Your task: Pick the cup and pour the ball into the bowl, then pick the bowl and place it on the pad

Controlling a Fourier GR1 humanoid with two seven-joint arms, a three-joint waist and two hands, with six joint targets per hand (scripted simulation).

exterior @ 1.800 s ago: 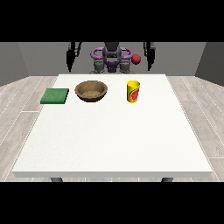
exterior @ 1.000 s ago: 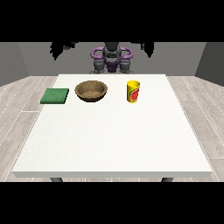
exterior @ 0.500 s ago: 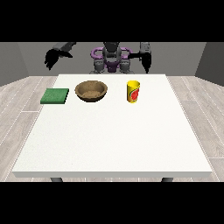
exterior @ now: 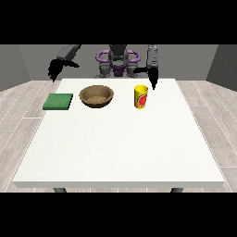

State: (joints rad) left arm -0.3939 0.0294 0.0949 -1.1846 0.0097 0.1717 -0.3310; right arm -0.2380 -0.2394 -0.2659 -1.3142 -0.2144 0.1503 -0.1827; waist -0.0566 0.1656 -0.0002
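Cup (exterior: 141, 96) stood upright on desk (exterior: 120, 148), far half, at 3 o'clock of bowl (exterior: 96, 96); pad (exterior: 58, 101) at 9 o'clock of bowl. Ball not seen; judged inside cup.

Robot hand at view's right (exterior: 153, 80) hung just above and behind cup, nothing held; finger state cannot be told. Robot hand at view's left (exterior: 56, 68) raised beyond far-left corner, fingers drooped, nothing held.

Risk: cup tipped by descending fingers, ball spilled short of bowl. Cup-to-bowl gap small; bowl could be nudged.

Near half of desk open; far edge close behind all three things.
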